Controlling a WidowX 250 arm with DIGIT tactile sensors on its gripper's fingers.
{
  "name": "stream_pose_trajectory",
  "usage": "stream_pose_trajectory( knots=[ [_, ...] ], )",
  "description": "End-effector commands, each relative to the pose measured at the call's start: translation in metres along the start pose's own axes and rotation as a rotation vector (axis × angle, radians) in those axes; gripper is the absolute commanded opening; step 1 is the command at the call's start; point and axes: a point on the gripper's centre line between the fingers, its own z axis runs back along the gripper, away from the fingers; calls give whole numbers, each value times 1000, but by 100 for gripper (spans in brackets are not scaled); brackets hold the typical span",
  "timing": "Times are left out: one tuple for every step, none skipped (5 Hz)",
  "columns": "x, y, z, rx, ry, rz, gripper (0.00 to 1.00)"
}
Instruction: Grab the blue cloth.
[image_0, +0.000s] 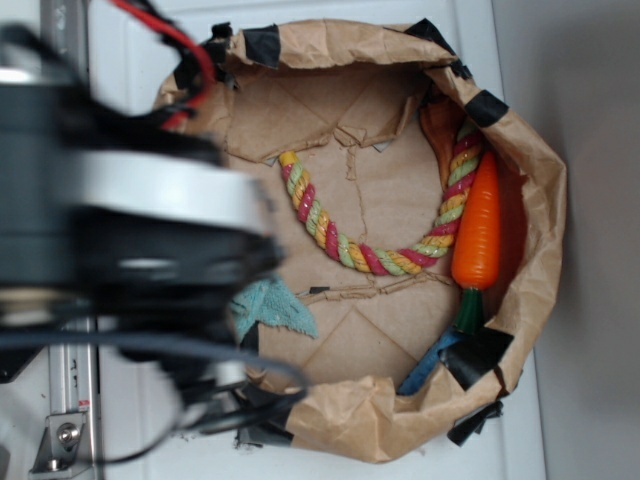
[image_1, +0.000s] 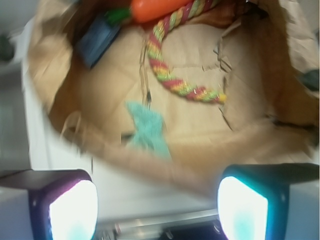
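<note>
The blue cloth (image_0: 272, 308) is a small light teal terry piece lying on the floor of the brown paper bag, at its left side. In the wrist view the blue cloth (image_1: 148, 128) lies just inside the bag's near rim. My gripper (image_1: 157, 210) is open and empty, its two glowing pads wide apart, above the white surface outside the bag's near rim. In the exterior view only the blurred black and silver arm body (image_0: 130, 230) shows, left of the bag; the fingers are hidden.
The paper bag (image_0: 400, 420) has rolled walls with black tape. Inside lie a multicoloured rope (image_0: 350, 252), an orange toy carrot (image_0: 478, 232) and a narrow brighter blue strip (image_0: 428, 366). Red and black cables (image_0: 190, 50) run at upper left.
</note>
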Motion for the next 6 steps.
stream_pose_trajectory(
  knots=[
    [44,-3,-52,-28,98,91,100],
    [26,-2,-80,-46,165,89,100],
    [-10,-6,-95,-17,198,28,100],
    [-27,-4,-117,17,203,-11,100],
    [-35,-8,-130,24,164,-19,0],
    [-32,-11,-128,-29,77,-74,0]
  ],
)
